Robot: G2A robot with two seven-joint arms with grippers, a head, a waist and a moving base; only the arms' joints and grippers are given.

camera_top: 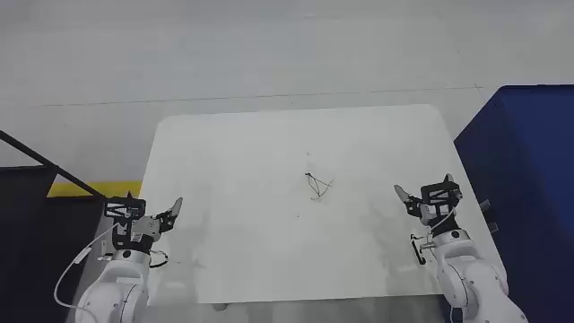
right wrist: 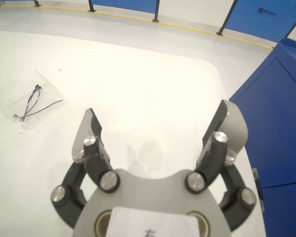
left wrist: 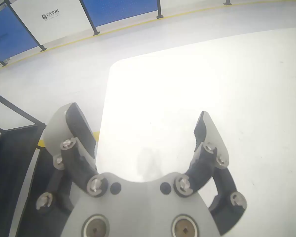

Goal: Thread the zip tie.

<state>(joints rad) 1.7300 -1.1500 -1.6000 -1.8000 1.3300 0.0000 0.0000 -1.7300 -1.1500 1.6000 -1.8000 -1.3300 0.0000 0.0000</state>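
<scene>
Grey left tool (left wrist: 138,109) and right tool (right wrist: 156,106) hover splayed, flanking table (camera_top: 269,144).

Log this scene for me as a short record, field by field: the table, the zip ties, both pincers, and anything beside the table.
table: white table with rounded corners
zip ties: thin black zip ties lying on a clear plastic piece near the table's middle, untouched; count unclear
left pincer: left pincer open, empty, at the table's near left edge
right pincer: right pincer open, empty, at the near right edge
beside table: blue cabinet on the right
</scene>
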